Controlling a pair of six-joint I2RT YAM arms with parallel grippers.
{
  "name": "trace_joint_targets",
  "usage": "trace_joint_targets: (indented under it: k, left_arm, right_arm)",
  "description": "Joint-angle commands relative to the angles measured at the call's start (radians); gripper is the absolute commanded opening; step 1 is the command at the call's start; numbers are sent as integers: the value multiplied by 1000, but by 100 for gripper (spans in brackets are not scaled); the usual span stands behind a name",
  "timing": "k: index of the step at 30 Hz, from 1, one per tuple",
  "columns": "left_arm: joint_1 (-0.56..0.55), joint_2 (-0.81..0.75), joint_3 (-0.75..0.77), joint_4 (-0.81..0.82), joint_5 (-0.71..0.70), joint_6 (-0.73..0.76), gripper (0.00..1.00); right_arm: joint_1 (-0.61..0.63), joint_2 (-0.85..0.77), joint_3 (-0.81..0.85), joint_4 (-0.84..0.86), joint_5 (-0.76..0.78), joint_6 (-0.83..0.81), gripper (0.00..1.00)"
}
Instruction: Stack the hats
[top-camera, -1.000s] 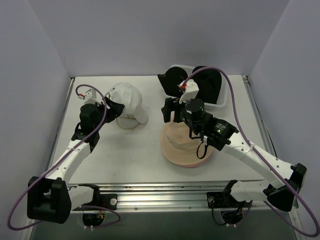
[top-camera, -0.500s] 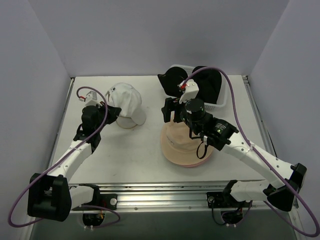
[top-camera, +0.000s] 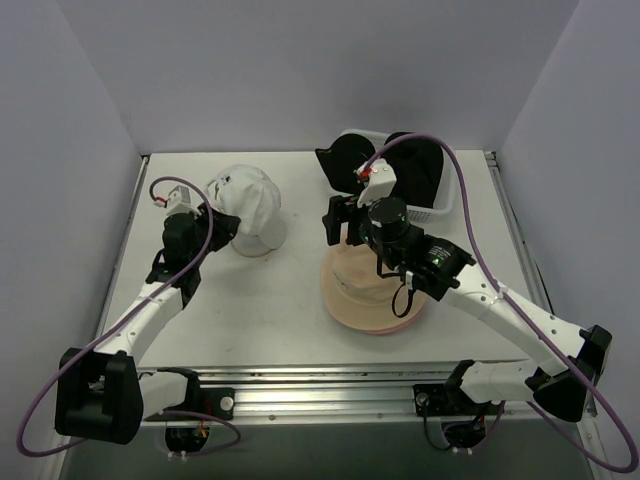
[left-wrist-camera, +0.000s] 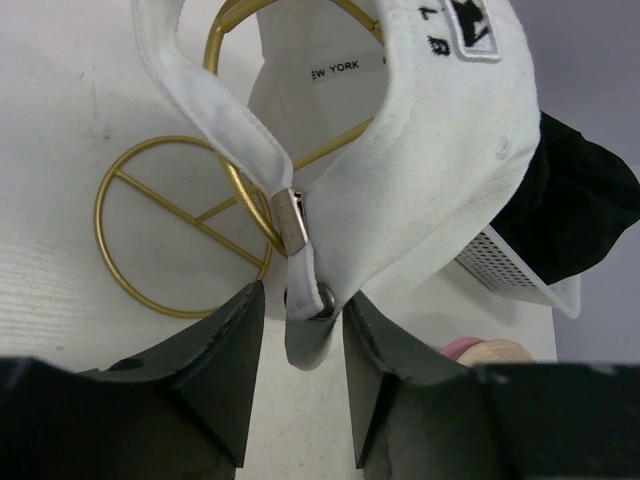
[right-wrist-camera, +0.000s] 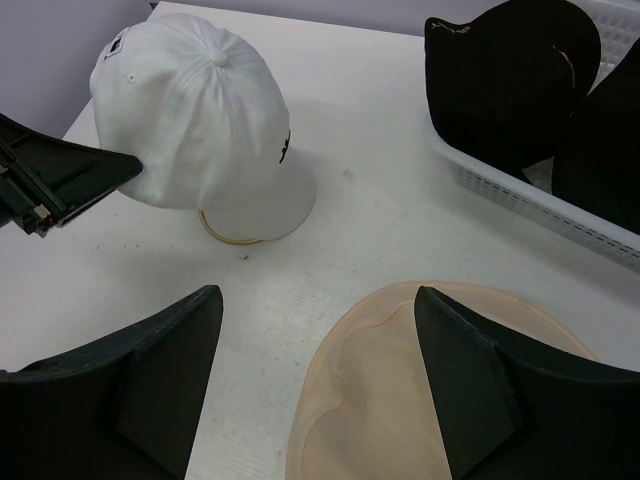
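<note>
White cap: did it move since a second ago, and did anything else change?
The white cap slid a little left, toward the left tool, whose fingers now straddle its back strap; a firm grip is unclear. The right tool, tan hat and black hats in the basket stayed put.

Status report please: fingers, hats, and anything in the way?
Left fingers open, astride back strap of white cap. Right fingers open above tan hat. Cap tilted over gold wire frame; may snag.
</note>
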Motion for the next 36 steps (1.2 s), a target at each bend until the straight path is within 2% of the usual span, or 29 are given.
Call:
trace_joint_targets:
  k: [1, 5, 6, 9, 13, 16, 20, 23, 27, 28, 36]
  left_arm:
    - [10, -46, 12, -45, -48, 12, 47]
    - [10, -89, 78, -162, -114, 53, 54]
    - [13, -95, 132, -252, -170, 71, 58]
    - [24, -120, 199, -376, -211, 110, 62]
    - [68, -139, 277, -407, -167, 139, 70]
    - [99, -90, 346, -436, -130, 148, 70]
    - [214, -14, 323, -366, -7, 116, 66]
    - [254, 38, 294, -297, 33, 105, 65]
    - [257, 122, 296, -253, 94, 116, 65]
    - [257, 150, 277, -158, 140, 115, 65]
    - [260, 207, 270, -82, 156, 108, 66]
  right_arm:
    - [9, 6, 7, 16, 32, -12, 73]
    - [9, 19, 21, 14, 34, -19, 74]
    - [9, 23, 26, 13, 37, -19, 74]
    - [9, 52, 65, -1, 40, -29, 74]
    - [9, 91, 139, -17, 35, -46, 74]
    - [9, 124, 194, -13, 25, -57, 74]
    - [11, 166, 248, -30, 9, -55, 74]
    - [12, 178, 262, -33, -1, -57, 74]
    - [12, 190, 280, -37, 5, -71, 74]
    - [11, 203, 297, -41, 11, -78, 74]
    - [11, 233, 310, -41, 11, -89, 74]
